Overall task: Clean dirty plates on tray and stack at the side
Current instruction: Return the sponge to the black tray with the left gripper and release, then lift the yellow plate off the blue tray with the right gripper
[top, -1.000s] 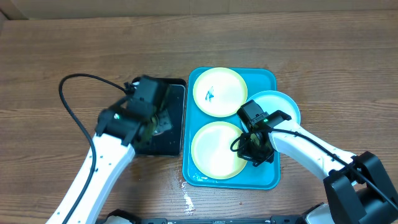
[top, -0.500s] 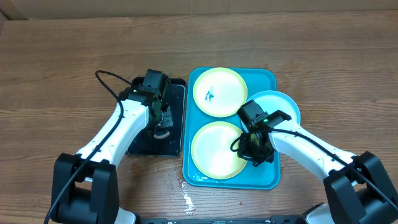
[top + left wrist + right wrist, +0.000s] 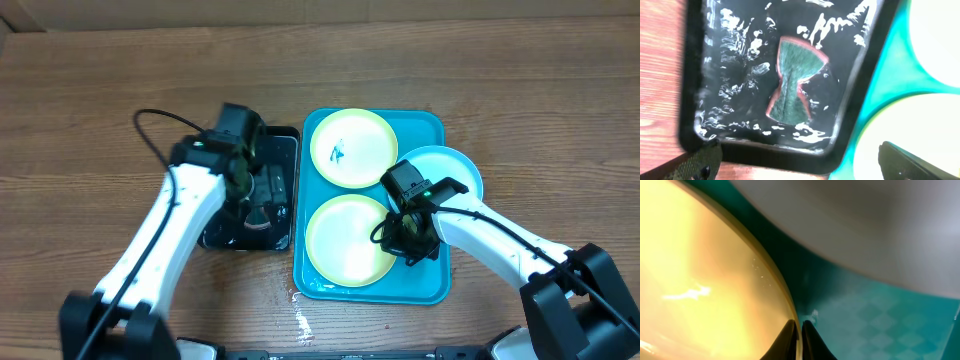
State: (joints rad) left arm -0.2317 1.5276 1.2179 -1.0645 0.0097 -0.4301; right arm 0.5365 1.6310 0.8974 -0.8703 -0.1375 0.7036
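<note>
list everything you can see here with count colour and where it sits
yellow-green plates: two, white centres, far and near in the turquoise tray; far one carries a blue smear
light blue plate: one, overhanging the tray's right edge
turquoise tray: one, middle of the table
black tray: one, wet, just left of the turquoise tray
sponge: one, green with pink edge, lying in the black tray
table: one, brown wood
left fingers: two, black, wide apart over the black tray, empty
right fingers: two, black, together at the near plate's rim
</note>
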